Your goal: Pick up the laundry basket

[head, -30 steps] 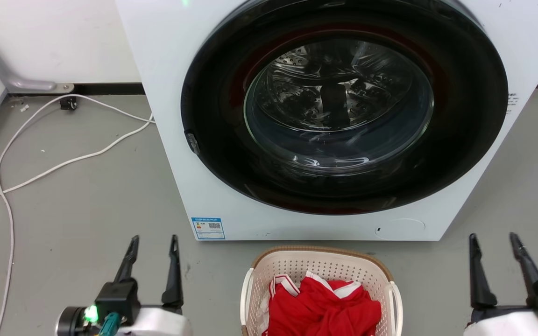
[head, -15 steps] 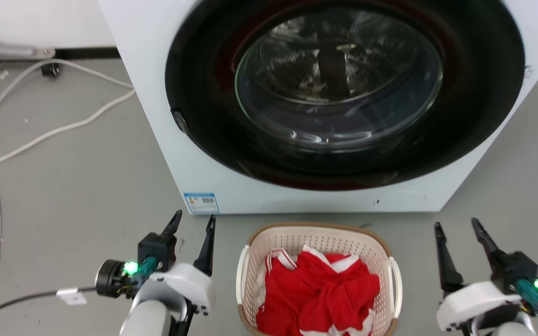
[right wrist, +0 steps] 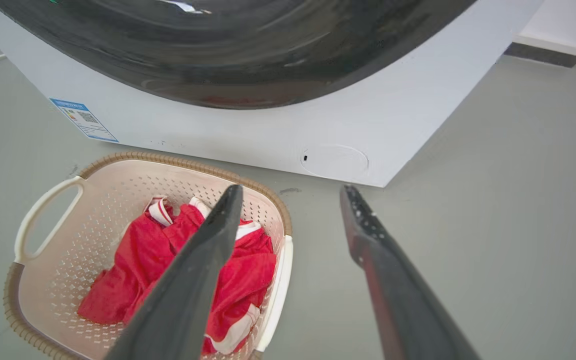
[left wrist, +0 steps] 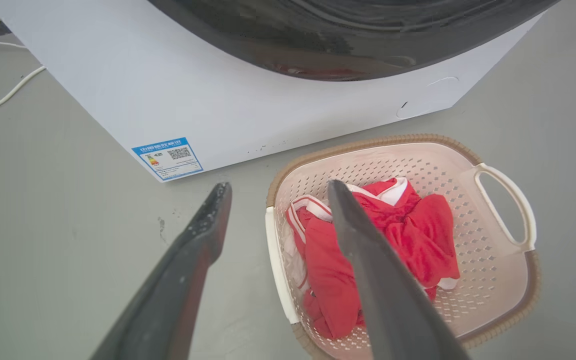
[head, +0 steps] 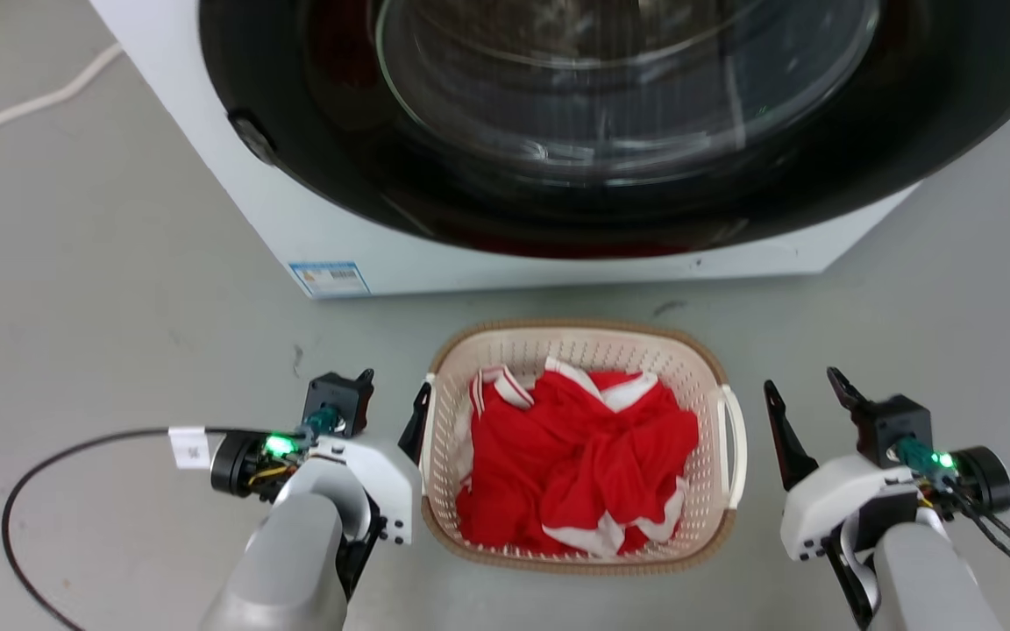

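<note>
**Basket** [head: 579, 325]: cream, perforated, brown rim. It stands on the floor [head: 119, 307] between the two end effectors and holds a red garment [head: 584, 456] with white trim.

**Left end effector** [head: 395, 386]: fingers spread wide, gripping nothing. Its inner finger is just beside the basket's left handle [head: 427, 421]; whether they touch cannot be told. In the left wrist view the outer finger lies over bare floor and the inner one over the garment. The same view shows the open loop of the far handle [left wrist: 510, 200].

**Right end effector** [head: 801, 379]: fingers spread wide, gripping nothing. It is near the right handle [head: 733, 447], with a strip of floor between them in the head view. The right wrist view shows the opposite handle as an open loop, to the left of the fingers.

**Washer** [head: 251, 193]: white with a dark round door [head: 558, 175], beyond both sets of fingertips and behind the basket.
- Blue label [head: 330, 278] at its lower corner, ahead of the left end effector.
- Round cover [right wrist: 335, 161] low on its front, ahead of the right fingertips in the right wrist view.

**Black cable** [head: 32, 473]: loops over the floor outboard of the left end effector.
</note>
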Tool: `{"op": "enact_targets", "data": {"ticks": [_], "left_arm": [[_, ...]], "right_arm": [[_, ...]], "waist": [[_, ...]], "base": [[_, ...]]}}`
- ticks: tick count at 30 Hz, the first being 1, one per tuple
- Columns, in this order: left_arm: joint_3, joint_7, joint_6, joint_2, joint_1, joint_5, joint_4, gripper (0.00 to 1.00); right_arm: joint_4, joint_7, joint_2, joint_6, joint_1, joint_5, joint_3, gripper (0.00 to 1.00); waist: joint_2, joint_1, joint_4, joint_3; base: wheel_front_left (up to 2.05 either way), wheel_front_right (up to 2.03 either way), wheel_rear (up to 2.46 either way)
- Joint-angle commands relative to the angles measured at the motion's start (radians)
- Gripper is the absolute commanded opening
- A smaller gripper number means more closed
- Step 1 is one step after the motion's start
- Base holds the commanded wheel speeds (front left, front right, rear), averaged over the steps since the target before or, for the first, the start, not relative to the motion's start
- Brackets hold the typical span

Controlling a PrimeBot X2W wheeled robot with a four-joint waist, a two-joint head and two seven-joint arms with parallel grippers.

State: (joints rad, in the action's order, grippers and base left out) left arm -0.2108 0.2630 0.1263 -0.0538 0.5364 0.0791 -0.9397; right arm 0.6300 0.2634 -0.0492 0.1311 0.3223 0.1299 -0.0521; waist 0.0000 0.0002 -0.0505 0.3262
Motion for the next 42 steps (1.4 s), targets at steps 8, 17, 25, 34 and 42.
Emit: {"op": "enact_targets", "data": {"ticks": [8,17,25,34,42], "left_arm": [[-0.052,0.003,0.003,0.001,0.137,0.047,-0.157,1.00],[-0.111,-0.002,0.003,0.001,0.249,0.111,-0.277,1.00],[-0.147,0.001,0.004,-0.008,0.293,0.144,-0.306,1.00],[-0.172,0.004,0.004,-0.018,0.334,0.160,-0.316,1.00],[-0.189,0.002,0.004,-0.018,0.358,0.161,-0.305,1.00]], "right_arm": [[0.155,0.002,-0.002,-0.001,0.154,0.024,0.015,1.00],[0.272,0.002,-0.002,-0.001,0.271,0.052,0.035,1.00],[0.364,0.002,-0.002,-0.001,0.339,0.045,0.054,1.00],[0.439,0.002,-0.001,-0.001,0.395,0.020,0.089,1.00],[0.482,0.002,-0.001,-0.001,0.429,-0.004,0.102,1.00]], "waist": [[0.0000,-0.0002,-0.029,0.175],[0.0000,-0.0002,-0.032,0.312],[0.0000,-0.0002,-0.029,0.399],[0.0000,-0.0002,-0.028,0.466],[0.0000,-0.0002,-0.032,0.502]], "base": [[0.00,0.00,0.00],[0.00,0.00,0.00],[0.00,0.00,0.00],[0.00,0.00,0.00],[0.00,0.00,0.00]]}}
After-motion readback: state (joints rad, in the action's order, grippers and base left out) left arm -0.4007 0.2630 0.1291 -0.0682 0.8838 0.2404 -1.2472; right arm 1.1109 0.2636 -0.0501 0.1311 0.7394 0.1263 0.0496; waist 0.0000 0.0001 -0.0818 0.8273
